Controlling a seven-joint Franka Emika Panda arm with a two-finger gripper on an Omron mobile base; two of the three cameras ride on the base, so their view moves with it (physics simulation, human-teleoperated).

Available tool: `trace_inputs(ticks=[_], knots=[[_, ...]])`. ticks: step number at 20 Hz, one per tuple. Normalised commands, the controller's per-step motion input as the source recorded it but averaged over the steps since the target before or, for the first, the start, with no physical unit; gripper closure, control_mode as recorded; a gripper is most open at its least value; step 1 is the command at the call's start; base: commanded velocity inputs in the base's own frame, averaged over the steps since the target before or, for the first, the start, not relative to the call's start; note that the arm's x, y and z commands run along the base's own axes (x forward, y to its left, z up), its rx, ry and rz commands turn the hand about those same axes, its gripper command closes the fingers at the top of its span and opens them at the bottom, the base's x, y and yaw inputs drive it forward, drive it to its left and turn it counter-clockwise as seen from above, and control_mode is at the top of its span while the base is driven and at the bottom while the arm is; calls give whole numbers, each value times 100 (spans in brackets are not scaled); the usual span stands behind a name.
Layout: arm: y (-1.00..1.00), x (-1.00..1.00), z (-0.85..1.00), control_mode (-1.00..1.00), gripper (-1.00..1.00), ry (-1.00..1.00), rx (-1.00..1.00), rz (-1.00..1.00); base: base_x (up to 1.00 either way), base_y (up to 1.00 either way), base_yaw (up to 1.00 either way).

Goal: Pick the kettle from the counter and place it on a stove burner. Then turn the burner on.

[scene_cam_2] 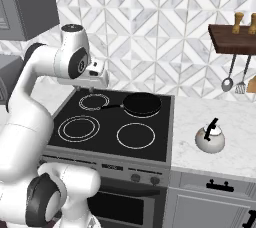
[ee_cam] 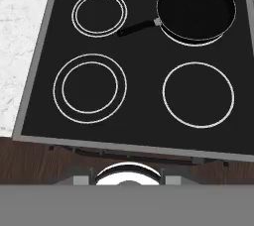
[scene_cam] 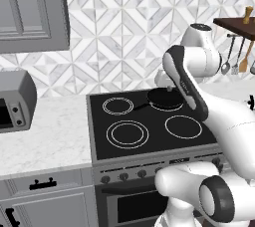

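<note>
Silvery-white kettle (scene_cam_2: 210, 138) sits on the counter (scene_cam_2: 235, 122), to the right of the cooktop (scene_cam_2: 112, 122) and well apart from it — not yet picked up, so nothing of the task done. Left to do: grasp, carry over, set down on the large double-ring burner (scene_cam_2: 78, 128), then switch that burner on.

Gripper (scene_cam_2: 92, 79) hangs above the front middle part of the cooktop, looking straight down on it; how far open, cannot tell, and nothing visibly held.

Large burner lies bare at the cooktop's front left. Frying pan (scene_cam_2: 142, 104) covers the back right ring, handle pointing left toward the small double ring (scene_cam_2: 94, 101). Front right ring (scene_cam_2: 135, 135) free too. Knobs (scene_cam: 123, 174) line the front panel below the cooktop. Shelf (scene_cam_2: 232, 39) with hanging utensils above the counter — likely worth keeping low on the lift.
</note>
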Motion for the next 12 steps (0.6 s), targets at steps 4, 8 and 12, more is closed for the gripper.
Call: trace_inputs(ticks=[4, 8, 12], knots=[[-48, 2, 21, -100, -100, -2, 5, 0, 0, 0, 0], [-100, 0, 35, -100, -100, -16, 2, -1, 0, 0, 0], [-100, 0, 10, -100, -100, -19, 0, 0, 0, 0, 0]])
